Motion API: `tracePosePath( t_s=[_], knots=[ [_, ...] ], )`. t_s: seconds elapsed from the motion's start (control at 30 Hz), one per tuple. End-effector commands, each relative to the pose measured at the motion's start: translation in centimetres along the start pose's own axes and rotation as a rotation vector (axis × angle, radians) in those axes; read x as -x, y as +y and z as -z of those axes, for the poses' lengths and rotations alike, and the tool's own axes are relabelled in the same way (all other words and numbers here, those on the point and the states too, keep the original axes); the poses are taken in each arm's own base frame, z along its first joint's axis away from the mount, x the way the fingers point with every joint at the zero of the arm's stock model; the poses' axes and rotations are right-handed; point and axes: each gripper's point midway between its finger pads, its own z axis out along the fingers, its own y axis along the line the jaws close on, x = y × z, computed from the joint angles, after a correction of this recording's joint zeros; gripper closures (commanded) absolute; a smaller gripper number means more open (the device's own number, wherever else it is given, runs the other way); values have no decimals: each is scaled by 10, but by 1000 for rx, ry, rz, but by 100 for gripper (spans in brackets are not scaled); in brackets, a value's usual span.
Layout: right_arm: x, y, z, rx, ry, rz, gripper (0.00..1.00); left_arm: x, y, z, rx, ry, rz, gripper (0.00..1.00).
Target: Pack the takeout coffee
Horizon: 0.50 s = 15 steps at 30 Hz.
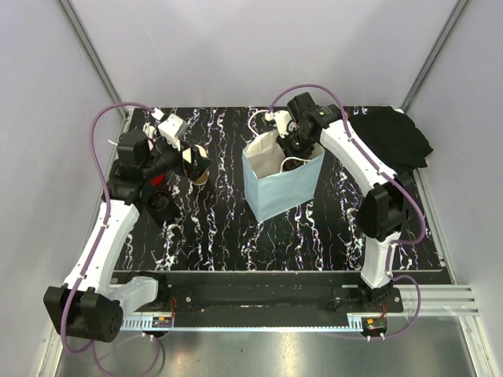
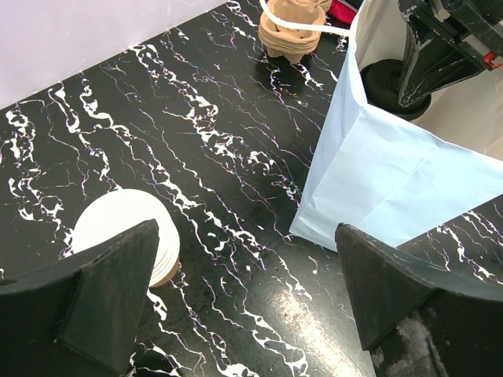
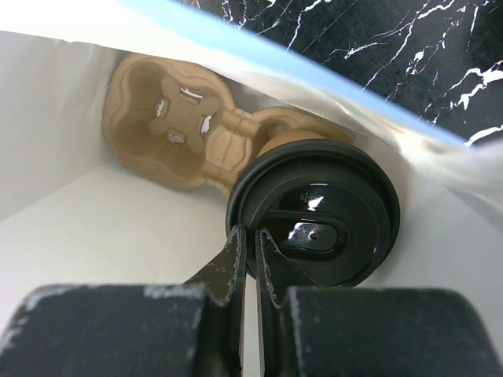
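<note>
Your right gripper [image 3: 251, 236] is down inside the pale blue paper bag [image 1: 275, 188], its jaws nearly together and pinching the rim of the black lid [image 3: 330, 212]. The lidded coffee cup [image 3: 277, 144] sits in one pocket of the brown pulp cup carrier [image 3: 173, 126] at the bottom of the bag. Your left gripper [image 2: 245, 228] hangs wide and holds nothing above the marbled tabletop [image 2: 196, 118], to the left of the bag. A pale round stack [image 2: 118, 224] sits below its left finger. Another pulp carrier [image 2: 287, 35] stands beyond the bag.
</note>
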Motion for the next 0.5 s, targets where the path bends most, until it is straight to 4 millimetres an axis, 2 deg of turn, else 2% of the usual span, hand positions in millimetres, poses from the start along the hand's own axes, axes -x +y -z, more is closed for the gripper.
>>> tracePosePath(
  t_s=[0.0, 0.47],
  knots=[
    [13, -1, 16, -44, -65, 37, 100, 14, -2, 1, -20, -59, -27, 1],
    [13, -4, 15, -60, -70, 41, 100, 13, -1, 2, -20, -61, -19, 1]
  ],
)
